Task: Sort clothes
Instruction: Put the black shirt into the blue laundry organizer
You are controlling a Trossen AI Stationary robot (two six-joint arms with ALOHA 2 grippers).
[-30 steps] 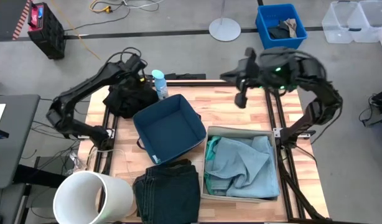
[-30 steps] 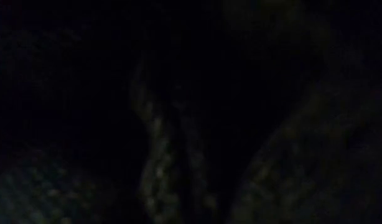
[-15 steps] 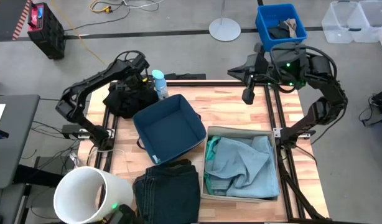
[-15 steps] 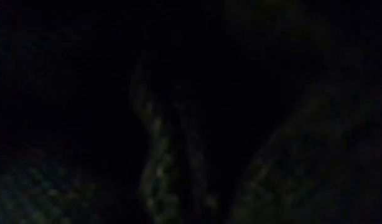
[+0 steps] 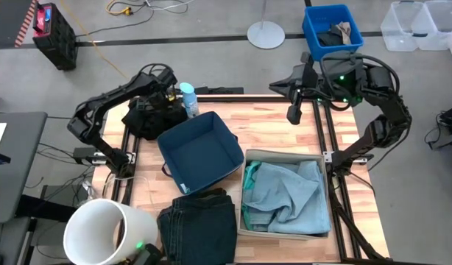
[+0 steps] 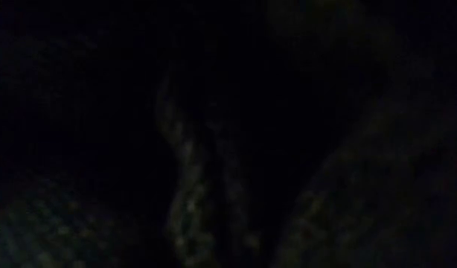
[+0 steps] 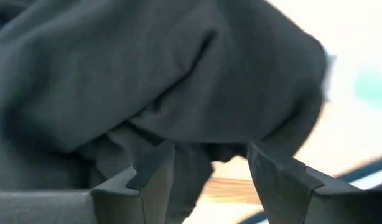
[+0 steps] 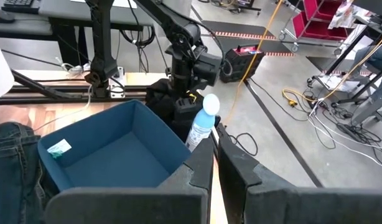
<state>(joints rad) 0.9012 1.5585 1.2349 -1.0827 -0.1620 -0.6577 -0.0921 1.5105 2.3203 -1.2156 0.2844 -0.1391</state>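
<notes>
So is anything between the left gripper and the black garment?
Nothing visible. The left gripper is open right at the black garment, whose folds fill the left wrist view just past the fingers. A spray bottle stands beside the pile, not in the path. The right gripper waits at the table's far edge.

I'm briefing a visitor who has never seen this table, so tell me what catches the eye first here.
The open dark blue bin sits tilted at the table's centre, with pale blue cloth heaped in the grey box beside it. At the far left corner the left pincer, fingers apart, is right at the black garment, next to a pale blue bottle. The right pincer hangs over the table's far edge, fingers almost together.
</notes>
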